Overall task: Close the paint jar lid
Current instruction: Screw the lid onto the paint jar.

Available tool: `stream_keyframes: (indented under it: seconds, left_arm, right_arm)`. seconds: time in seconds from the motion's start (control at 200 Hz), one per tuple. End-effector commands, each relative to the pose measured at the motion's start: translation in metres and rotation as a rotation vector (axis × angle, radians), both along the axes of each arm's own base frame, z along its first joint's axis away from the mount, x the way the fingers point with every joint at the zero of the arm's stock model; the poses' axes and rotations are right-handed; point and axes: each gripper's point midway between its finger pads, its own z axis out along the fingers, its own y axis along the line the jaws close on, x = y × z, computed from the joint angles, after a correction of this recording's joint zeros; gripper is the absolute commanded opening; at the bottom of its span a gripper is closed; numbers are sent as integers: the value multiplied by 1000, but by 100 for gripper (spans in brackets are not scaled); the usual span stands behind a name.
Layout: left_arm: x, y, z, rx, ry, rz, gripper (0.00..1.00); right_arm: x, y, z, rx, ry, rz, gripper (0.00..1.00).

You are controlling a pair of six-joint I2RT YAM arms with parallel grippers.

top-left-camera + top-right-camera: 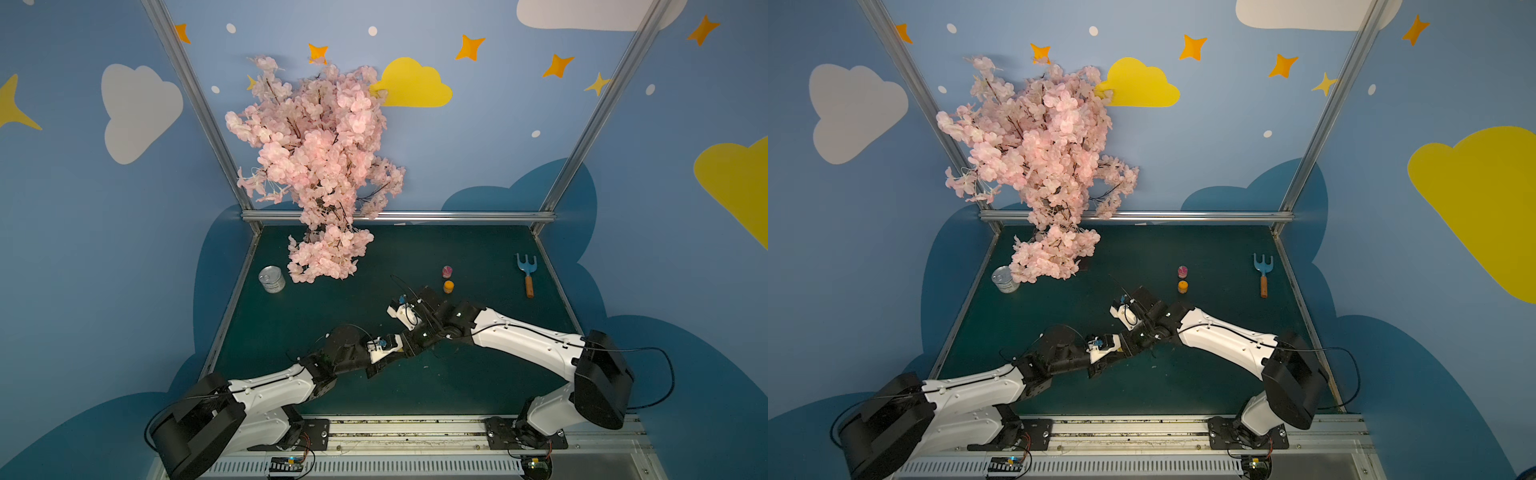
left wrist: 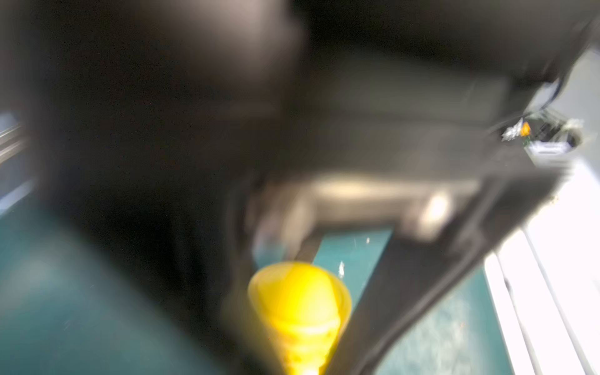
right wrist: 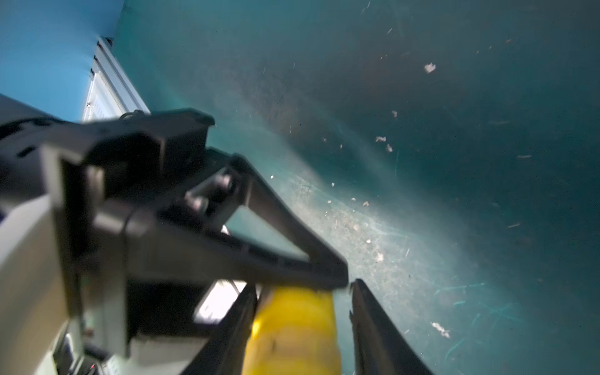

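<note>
The yellow paint jar [image 3: 292, 331] is held in the air over the middle of the table, and blur keeps me from telling its lid from its body. My left gripper [image 2: 298, 324] is shut on the paint jar [image 2: 298, 305]; one of its black fingers [image 3: 292, 250] lies across the jar's far end. My right gripper [image 3: 303, 292] stands open around the jar, one finger against it and the other finger [image 3: 373, 324] a small gap away. In both top views the two grippers [image 1: 405, 349] [image 1: 424, 336] meet tip to tip and hide the jar.
A pink-lidded jar [image 1: 447, 271] and an orange jar [image 1: 448, 286] stand just behind the grippers. A tin can [image 1: 272, 279] sits at the left under the pink blossom tree [image 1: 320, 166]. A blue hand rake [image 1: 527, 274] lies at the right.
</note>
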Motion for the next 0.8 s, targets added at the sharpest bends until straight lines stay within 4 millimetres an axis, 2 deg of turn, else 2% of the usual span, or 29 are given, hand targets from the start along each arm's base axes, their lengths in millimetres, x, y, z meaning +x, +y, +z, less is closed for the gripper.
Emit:
stream_keyframes:
  seconds: [0.0, 0.19, 0.436, 0.621, 0.796]
  left_arm:
    - [8, -21, 69, -184, -154, -55, 32]
    - [16, -23, 58, -154, -122, -42, 32]
    - [23, -25, 49, -127, -93, -25, 32]
    - [30, -28, 41, -104, -72, -10, 32]
    - [31, -30, 38, -106, -56, -15, 32]
  right_arm:
    - [-4, -20, -10, -75, -27, -11, 52]
    - [0, -36, 10, -55, -115, -54, 66]
    - [5, -68, 34, -16, -218, -176, 69]
    - [-4, -67, 57, 181, -330, -120, 73]
    - [-6, -80, 71, 234, -383, -153, 74]
